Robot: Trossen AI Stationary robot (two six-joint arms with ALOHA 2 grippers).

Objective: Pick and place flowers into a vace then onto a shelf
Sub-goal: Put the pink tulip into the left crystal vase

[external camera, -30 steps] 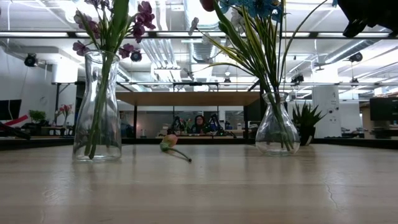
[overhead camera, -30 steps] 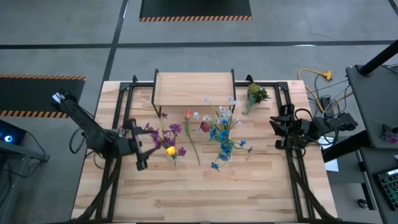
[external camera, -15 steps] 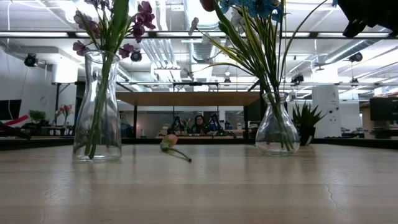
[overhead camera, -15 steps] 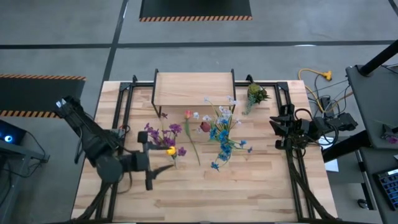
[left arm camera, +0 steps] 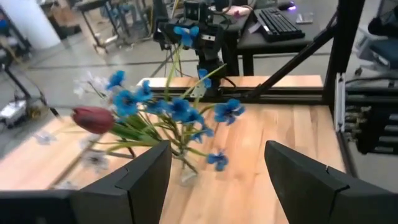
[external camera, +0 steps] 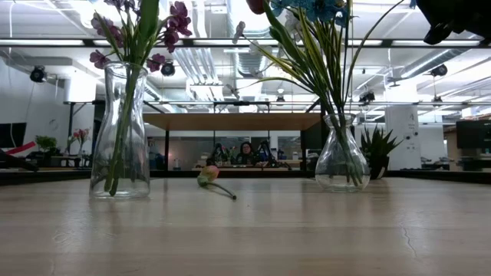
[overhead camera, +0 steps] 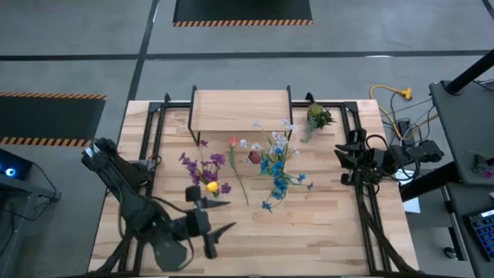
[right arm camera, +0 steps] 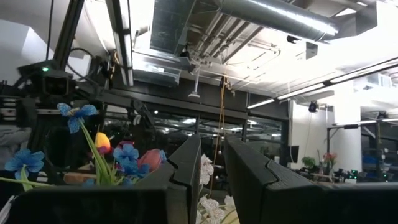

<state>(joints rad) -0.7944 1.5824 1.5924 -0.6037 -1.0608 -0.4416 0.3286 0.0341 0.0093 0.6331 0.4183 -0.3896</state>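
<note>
Two grippers are listed. The left gripper [overhead camera: 214, 219] is held above the near part of the table [overhead camera: 324, 239], its fingers [left arm camera: 140, 180] spread wide apart with nothing between them; through the gap the blue-flower bunch is seen. The right gripper [overhead camera: 341, 164] is parked at the table's right edge, its fingers [right arm camera: 183, 180] drawn close with only a narrow gap and nothing gripped.

Flowers, first bunch: purple blooms [overhead camera: 202, 164] with one yellow bloom, stood in a tall clear vase [external camera: 120, 134] just ahead of the left gripper.

Flowers, second bunch: blue, white and dark red blooms [overhead camera: 278, 166], stood in a round-bellied clear vase [external camera: 341, 162] near the table's middle.

One single flower [overhead camera: 238, 168] with a pink-orange head is laid flat on the table between the two vases, touching neither.

One shelf [overhead camera: 241, 108] is set at the far edge of the table, bare on top.

One small green plant [overhead camera: 316, 117] is placed just beside the shelf, on its right.
</note>
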